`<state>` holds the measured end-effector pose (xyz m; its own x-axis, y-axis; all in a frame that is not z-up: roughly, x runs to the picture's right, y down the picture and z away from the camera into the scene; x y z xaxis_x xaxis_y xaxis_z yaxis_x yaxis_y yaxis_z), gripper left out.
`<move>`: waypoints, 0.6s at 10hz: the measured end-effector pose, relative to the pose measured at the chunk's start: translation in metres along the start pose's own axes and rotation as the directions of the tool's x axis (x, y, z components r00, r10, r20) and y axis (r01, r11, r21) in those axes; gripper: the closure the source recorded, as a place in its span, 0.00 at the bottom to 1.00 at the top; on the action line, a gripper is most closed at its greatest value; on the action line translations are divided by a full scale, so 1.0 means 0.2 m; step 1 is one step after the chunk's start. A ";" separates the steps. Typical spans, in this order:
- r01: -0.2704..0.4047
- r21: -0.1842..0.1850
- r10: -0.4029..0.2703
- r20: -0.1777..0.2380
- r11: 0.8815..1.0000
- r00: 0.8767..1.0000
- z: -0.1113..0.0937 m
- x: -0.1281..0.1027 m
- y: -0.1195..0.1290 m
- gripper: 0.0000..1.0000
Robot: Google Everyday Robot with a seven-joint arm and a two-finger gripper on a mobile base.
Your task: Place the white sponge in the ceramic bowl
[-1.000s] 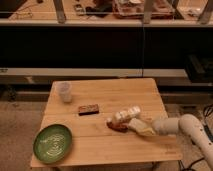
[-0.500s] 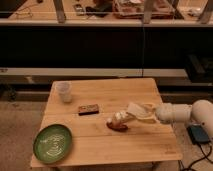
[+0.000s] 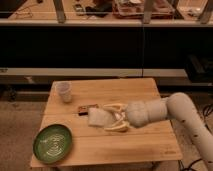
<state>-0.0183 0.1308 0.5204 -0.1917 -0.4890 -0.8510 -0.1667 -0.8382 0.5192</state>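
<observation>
You see a wooden desk (image 3: 131, 91) from above and in front, with dark shelving behind it. Your robot's white arm (image 3: 171, 107) reaches in from the right, high over the desk's middle. At the front left corner of the desk sits the ceramic bowl (image 3: 52, 142), a wide shallow green dish with pale swirl lines inside. The hand (image 3: 106, 118) points left near the centre of the desk, its two cream fingers (image 3: 114, 106) closed together, one toward the back and one toward the front. The white sponge (image 3: 97, 119) is held above the desk between their tips, well apart from the bowl. Just behind the sponge lies a dark brown block (image 3: 87, 108). A small translucent cup (image 3: 64, 91) stands upright near the back left corner.
</observation>
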 end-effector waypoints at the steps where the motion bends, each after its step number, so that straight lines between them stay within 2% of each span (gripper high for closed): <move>1: 0.032 0.092 -0.032 -0.006 0.995 0.999 0.20 0.04 -0.12 1.00; 3: 0.041 0.191 -0.044 0.013 0.981 0.999 0.44 0.07 -0.22 1.00; 4: 0.030 0.233 -0.042 0.044 0.972 0.998 0.59 0.04 -0.23 1.00; 5: 0.001 0.242 -0.028 0.107 0.970 0.994 0.76 -0.03 -0.18 1.00; 6: -0.028 0.226 -0.010 0.165 0.974 0.986 0.87 -0.10 -0.10 1.00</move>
<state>-0.1800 0.1998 0.5412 -0.3465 -0.4341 -0.8315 -0.3753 -0.7483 0.5470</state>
